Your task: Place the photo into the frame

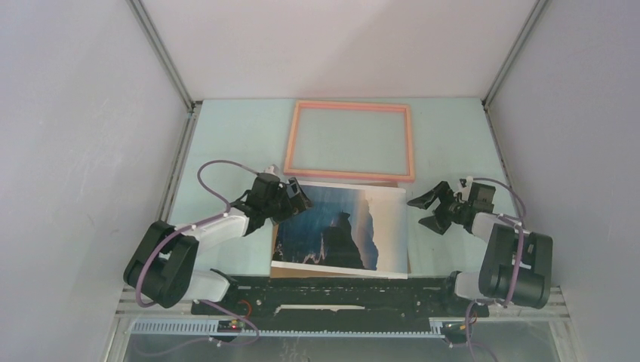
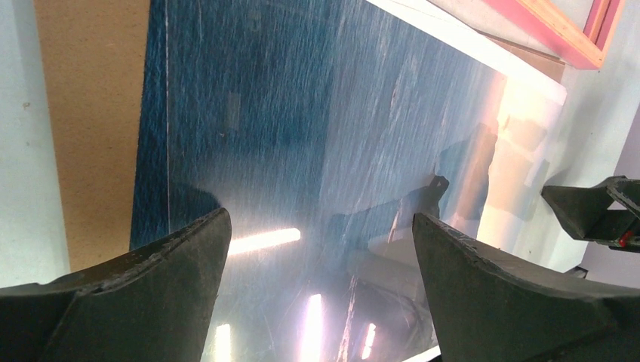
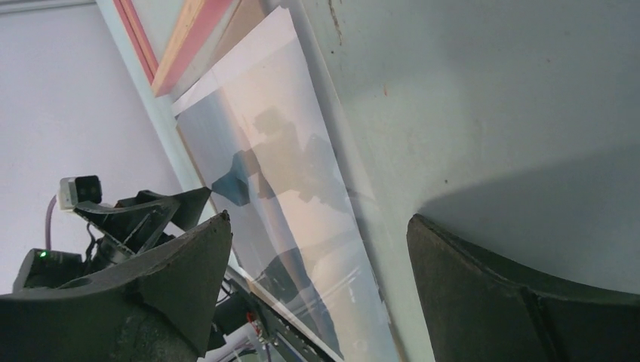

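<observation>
The photo (image 1: 340,226), a dark rock against blue sky, lies face up on the table between the two arms. In the left wrist view the photo (image 2: 302,113) fills the middle; in the right wrist view the photo (image 3: 287,188) runs diagonally. The frame (image 1: 411,143), salmon-pink, lies flat just beyond the photo's far edge, and its corner shows as the frame (image 2: 558,30) and the frame (image 3: 189,45). My left gripper (image 1: 304,198) hovers open over the photo's far left corner, jaws (image 2: 321,226) empty. My right gripper (image 1: 417,213) stands open just right of the photo's right edge, nothing between its fingers (image 3: 317,226).
A brown backing board (image 2: 90,113) lies under the photo, showing along its left side (image 1: 273,234). White enclosure walls close in the pale green table (image 1: 226,136) on three sides. A black rail (image 1: 340,290) runs along the near edge between the arm bases.
</observation>
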Robot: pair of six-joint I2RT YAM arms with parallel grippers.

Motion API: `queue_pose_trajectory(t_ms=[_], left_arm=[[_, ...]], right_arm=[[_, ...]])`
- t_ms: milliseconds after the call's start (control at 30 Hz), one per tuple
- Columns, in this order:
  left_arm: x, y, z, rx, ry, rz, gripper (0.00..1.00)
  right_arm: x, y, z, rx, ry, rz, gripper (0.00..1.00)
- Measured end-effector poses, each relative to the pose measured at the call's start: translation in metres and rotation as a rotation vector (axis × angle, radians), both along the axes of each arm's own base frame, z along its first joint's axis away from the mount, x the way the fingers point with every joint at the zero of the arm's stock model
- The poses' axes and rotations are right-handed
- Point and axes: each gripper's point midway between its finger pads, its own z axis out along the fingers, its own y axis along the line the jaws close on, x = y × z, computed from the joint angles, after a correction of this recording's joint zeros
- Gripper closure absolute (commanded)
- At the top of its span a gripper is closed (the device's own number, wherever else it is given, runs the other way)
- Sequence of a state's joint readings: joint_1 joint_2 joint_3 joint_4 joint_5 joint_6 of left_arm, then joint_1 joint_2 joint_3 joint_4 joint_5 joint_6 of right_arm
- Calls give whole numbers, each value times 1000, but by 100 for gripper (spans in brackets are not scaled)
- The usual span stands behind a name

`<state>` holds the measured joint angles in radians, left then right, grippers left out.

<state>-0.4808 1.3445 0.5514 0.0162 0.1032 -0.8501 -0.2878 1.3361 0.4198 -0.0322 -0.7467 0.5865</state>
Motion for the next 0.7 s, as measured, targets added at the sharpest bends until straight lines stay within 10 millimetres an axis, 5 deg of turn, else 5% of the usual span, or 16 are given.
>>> queue_pose_trajectory(t_ms=[467,700], left_arm=[[0,-6,-1,-46,-14,-11,0],[1,-6,-1,-48,-19,-10,0]], right_arm=[[3,22,13,147,-54,90,8],[1,29,53,183,-162,109,8]])
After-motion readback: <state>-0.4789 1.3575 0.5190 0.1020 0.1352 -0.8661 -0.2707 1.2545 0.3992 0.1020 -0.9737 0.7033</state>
